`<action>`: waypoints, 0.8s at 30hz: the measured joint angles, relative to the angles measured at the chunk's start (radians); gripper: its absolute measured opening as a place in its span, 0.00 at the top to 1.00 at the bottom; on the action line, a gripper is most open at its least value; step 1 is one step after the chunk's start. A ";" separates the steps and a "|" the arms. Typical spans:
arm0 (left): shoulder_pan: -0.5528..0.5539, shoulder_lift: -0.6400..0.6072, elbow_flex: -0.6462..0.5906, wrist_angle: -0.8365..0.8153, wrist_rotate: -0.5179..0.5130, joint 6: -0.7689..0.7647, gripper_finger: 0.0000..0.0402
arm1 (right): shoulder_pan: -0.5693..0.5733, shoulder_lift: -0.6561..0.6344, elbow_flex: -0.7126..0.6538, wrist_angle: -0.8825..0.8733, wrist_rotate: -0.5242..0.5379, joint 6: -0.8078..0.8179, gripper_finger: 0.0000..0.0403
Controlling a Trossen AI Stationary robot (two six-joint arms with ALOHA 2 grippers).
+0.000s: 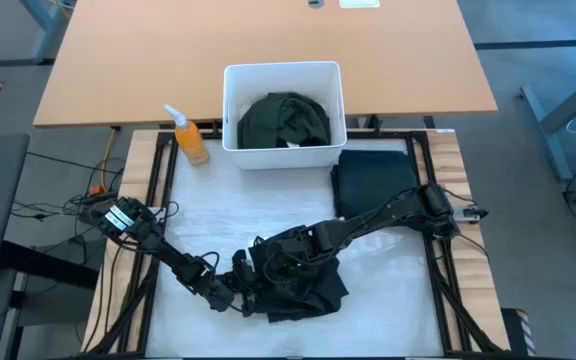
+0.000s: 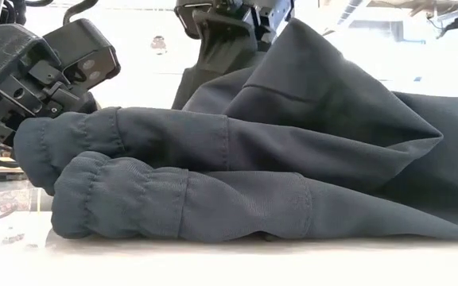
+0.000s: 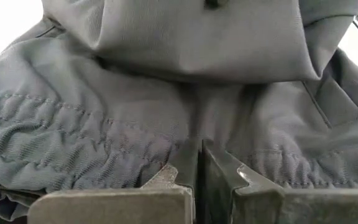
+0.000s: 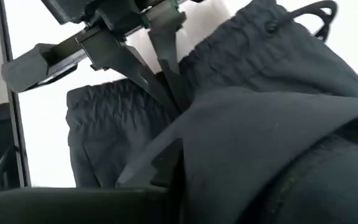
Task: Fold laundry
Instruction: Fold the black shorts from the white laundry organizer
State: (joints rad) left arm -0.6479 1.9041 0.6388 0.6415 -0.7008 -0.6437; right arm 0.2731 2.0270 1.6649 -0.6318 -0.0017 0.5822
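The dark charcoal garment is bunched at the near centre of the table. The left gripper is clamped on its elasticated cuff at the left end. The right gripper is positioned over the middle; its jaw state cannot be told. The sleeves are laid left to right.

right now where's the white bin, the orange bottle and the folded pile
bin (image 1: 231,108): high view, left wall.
bottle (image 1: 192,143): high view, orange body.
folded pile (image 1: 373,175): high view, middle of its top.
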 joint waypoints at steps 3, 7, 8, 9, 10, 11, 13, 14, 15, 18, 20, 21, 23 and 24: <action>0.000 0.000 0.000 0.001 0.000 -0.004 0.99 | -0.009 -0.001 0.051 -0.094 0.000 0.000 0.59; 0.001 0.000 0.000 -0.004 0.004 -0.005 0.99 | -0.010 -0.013 0.149 -0.255 0.004 -0.004 0.50; 0.004 0.000 0.000 -0.007 0.006 -0.006 0.99 | -0.005 -0.020 0.175 -0.281 0.008 -0.006 0.48; 0.006 0.000 0.000 -0.007 0.007 -0.006 0.99 | 0.006 -0.034 0.190 -0.313 0.014 -0.009 0.48; 0.009 -0.001 0.000 -0.007 0.008 -0.007 0.99 | 0.021 -0.046 0.199 -0.348 0.024 -0.008 0.47; 0.012 -0.001 0.000 -0.010 0.012 -0.008 0.99 | 0.040 -0.061 0.200 -0.384 0.037 -0.008 0.47; 0.018 -0.001 0.000 -0.013 0.017 -0.008 0.99 | 0.093 -0.098 0.180 -0.466 0.114 0.010 0.47; 0.021 -0.001 0.000 -0.015 0.019 -0.011 0.99 | 0.121 -0.119 0.156 -0.508 0.182 0.050 0.48; 0.022 -0.001 0.000 -0.018 0.021 -0.015 0.99 | 0.149 -0.143 0.122 -0.548 0.250 0.105 0.49; 0.025 -0.002 0.000 -0.019 0.033 -0.016 0.99 | 0.219 -0.231 -0.039 -0.562 0.363 0.294 0.52; 0.026 -0.002 0.000 -0.020 0.041 -0.011 0.99 | 0.263 -0.291 -0.180 -0.497 0.423 0.428 0.55; 0.026 -0.002 0.000 -0.020 0.043 -0.011 0.99 | 0.285 -0.321 -0.258 -0.456 0.442 0.497 0.58; 0.026 -0.002 0.000 -0.020 0.050 -0.011 0.99 | 0.323 -0.371 -0.412 -0.368 0.450 0.614 0.64; 0.027 -0.002 0.000 -0.020 0.058 -0.012 0.99 | 0.342 -0.394 -0.483 -0.310 0.450 0.663 0.69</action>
State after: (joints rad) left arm -0.6213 1.9022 0.6392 0.6216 -0.6432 -0.6552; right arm 0.6152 1.6332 1.1814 -0.9416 0.4485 1.2456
